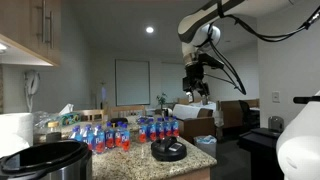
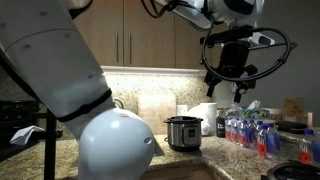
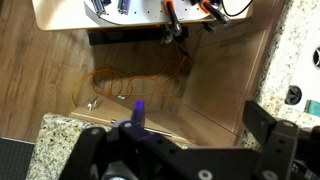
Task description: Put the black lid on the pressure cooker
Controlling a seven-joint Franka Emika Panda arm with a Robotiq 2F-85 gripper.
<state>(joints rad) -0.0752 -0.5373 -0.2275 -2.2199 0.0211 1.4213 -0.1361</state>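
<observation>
The black lid [image 1: 168,150] lies flat on the granite counter, just right of the bottles. The pressure cooker, silver with a black rim, stands open at the counter's near left in an exterior view [image 1: 45,160] and by the backsplash in an exterior view [image 2: 183,132]. My gripper hangs high in the air, well above the counter and apart from both, in both exterior views [image 1: 196,90] [image 2: 223,88]. In the wrist view the gripper [image 3: 200,125] is open and empty, over a wooden floor and the counter edge. Lid and cooker are out of the wrist view.
Several red-and-blue bottles [image 1: 130,132] crowd the counter between cooker and lid, also in an exterior view [image 2: 250,130]. A white paper towel roll [image 2: 207,118] stands beside the cooker. The robot's white base [image 2: 110,140] fills the foreground. Orange cables [image 3: 125,85] lie on the floor. Upper cabinets [image 1: 30,30] hang above.
</observation>
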